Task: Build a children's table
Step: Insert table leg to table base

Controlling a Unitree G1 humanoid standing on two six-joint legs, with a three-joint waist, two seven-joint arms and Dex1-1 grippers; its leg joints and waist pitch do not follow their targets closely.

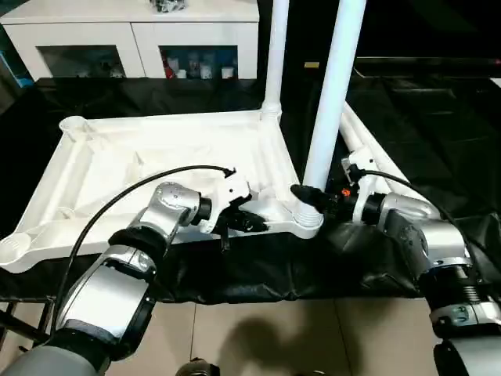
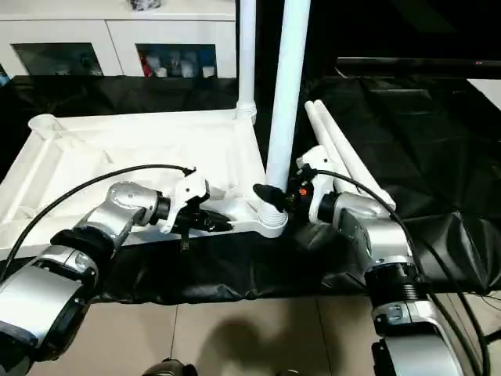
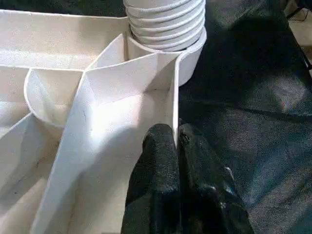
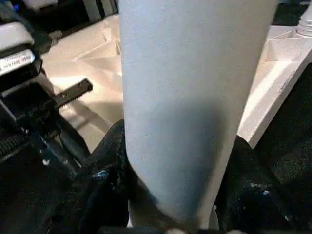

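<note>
The white table top (image 1: 117,157) lies upside down on black cloth, ribs facing up. One leg (image 1: 275,55) stands upright in the far right corner socket. A second leg (image 1: 333,94) stands in the near right socket (image 1: 307,223). My right gripper (image 1: 307,196) is shut on this leg just above the socket, and the leg (image 4: 190,97) runs between its fingers (image 4: 105,180). My left gripper (image 1: 254,222) is shut on the top's near rim (image 3: 173,92), a little left of that socket, its fingertips (image 3: 163,141) pinching the thin wall.
Two loose white legs (image 2: 344,149) lie on the cloth to the right of the top, behind my right forearm. A white glass-door cabinet (image 1: 133,39) stands at the back. The cloth's front edge hangs over a tiled floor (image 1: 258,337).
</note>
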